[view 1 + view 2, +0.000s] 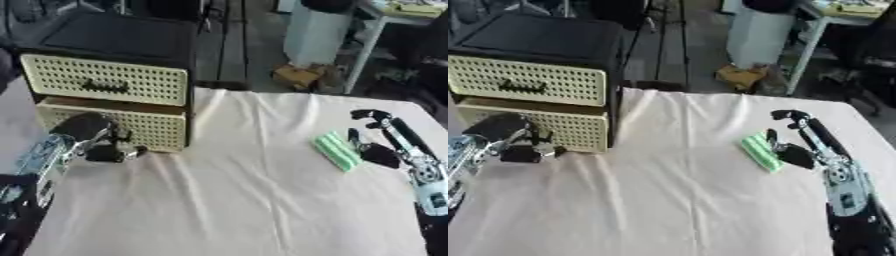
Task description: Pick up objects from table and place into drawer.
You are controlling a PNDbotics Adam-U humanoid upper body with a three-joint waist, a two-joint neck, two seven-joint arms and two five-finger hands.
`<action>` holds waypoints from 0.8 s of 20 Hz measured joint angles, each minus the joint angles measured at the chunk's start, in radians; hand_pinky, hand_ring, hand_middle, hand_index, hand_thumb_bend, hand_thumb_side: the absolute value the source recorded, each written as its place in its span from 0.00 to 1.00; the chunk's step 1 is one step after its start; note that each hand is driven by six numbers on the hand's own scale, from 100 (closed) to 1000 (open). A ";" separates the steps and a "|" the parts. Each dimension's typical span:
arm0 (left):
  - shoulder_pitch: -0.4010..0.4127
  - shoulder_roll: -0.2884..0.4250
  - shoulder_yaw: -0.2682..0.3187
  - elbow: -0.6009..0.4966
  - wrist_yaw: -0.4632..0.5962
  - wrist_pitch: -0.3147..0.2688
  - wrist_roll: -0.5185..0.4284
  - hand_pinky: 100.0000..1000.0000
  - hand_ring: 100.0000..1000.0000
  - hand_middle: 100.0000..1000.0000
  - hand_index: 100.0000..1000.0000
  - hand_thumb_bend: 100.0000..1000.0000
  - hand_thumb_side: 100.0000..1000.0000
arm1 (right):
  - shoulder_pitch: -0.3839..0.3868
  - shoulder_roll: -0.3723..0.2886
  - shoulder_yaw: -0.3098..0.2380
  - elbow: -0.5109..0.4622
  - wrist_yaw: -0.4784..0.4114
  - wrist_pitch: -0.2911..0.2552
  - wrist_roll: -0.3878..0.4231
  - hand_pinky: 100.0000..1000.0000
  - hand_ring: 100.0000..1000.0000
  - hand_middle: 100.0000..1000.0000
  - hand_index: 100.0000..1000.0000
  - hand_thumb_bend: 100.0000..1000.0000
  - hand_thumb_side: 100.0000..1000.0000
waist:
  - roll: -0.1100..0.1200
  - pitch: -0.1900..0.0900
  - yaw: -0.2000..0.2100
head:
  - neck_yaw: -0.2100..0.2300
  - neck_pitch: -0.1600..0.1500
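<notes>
A green ridged block point(337, 151) lies on the cream cloth at the right. My right hand point(383, 142) stands just to its right, fingers spread and relaxed, thumb close to the block, holding nothing. A two-drawer cabinet point(105, 100) with cream perforated fronts stands at the back left; its lower drawer point(122, 122) juts out slightly. My left hand point(101, 142) is in front of that lower drawer, fingers closed around its handle, gripping it.
The cream cloth point(236, 200) covers the table, wrinkled in the middle. Beyond the far edge are a white bin point(317, 32), a cardboard box point(300, 76) on the floor and a white table leg point(363, 50).
</notes>
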 measured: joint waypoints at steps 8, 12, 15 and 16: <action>0.195 -0.004 0.020 -0.262 0.078 0.024 -0.102 0.00 0.00 0.00 0.50 0.49 1.00 | 0.001 0.000 -0.001 0.000 -0.002 0.002 -0.001 0.81 0.97 0.75 0.86 0.00 0.27 | 0.012 0.000 0.005 | -0.010 -0.005; 0.259 -0.016 0.032 -0.352 0.092 0.044 -0.127 0.00 0.00 0.00 0.56 0.48 1.00 | 0.001 -0.001 -0.004 0.000 -0.002 0.004 0.000 0.81 0.97 0.75 0.86 0.00 0.27 | 0.013 0.000 0.008 | -0.014 -0.008; 0.285 -0.017 0.036 -0.403 0.093 0.052 -0.135 0.00 0.00 0.00 0.60 0.48 1.00 | 0.001 -0.001 -0.005 0.000 -0.002 0.004 0.000 0.81 0.97 0.75 0.86 0.00 0.27 | 0.012 0.001 0.008 | -0.016 -0.009; 0.290 -0.017 0.037 -0.419 0.091 0.052 -0.135 0.00 0.00 0.00 0.64 0.48 1.00 | 0.001 -0.001 -0.005 0.000 -0.002 0.004 0.000 0.81 0.97 0.75 0.86 0.00 0.27 | 0.012 0.001 0.008 | -0.016 -0.009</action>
